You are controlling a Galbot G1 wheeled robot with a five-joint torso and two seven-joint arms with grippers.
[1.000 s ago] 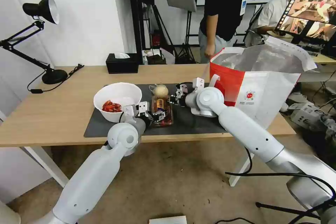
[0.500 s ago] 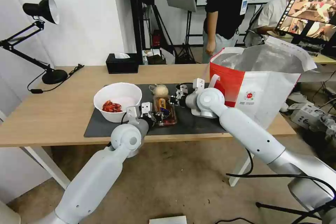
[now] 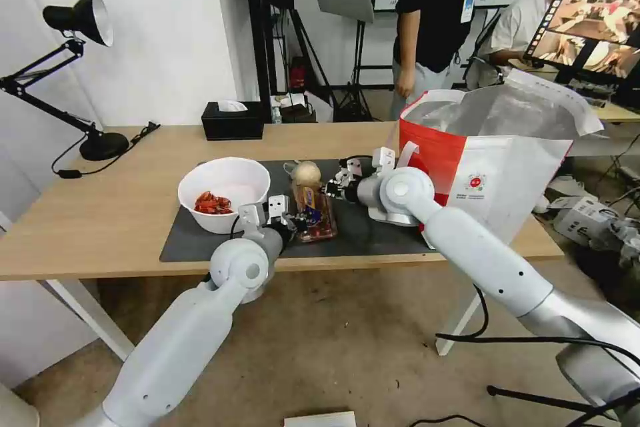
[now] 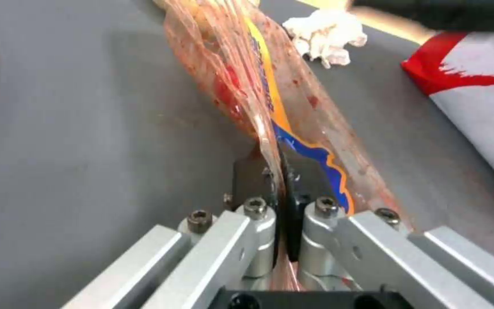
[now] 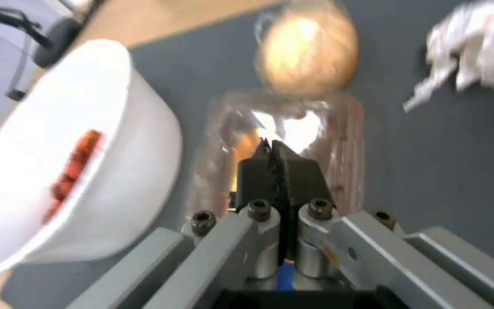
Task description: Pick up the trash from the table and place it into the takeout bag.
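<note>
Tray [image 3: 315, 208] lengthwise in the pinching left gripper [image 4: 277, 171]; right gripper [image 5: 274, 156] shut above it

We see 2 glossy white arms with rounded elbow housings, a grey cuff and a black cable trailing from the right one. The left gripper [image 4: 278, 171] and right gripper [image 5: 274, 165] share black fingertips, silver aluminium linkages and 4 dark hex-socket screws each.

Black metal articulated desk lamp [image 3: 80, 47], far left, round base on wood. Black rectangular tissue box [image 3: 233, 120], far centre edge. Lit computer monitor [image 3: 590, 20], far right background.
</note>
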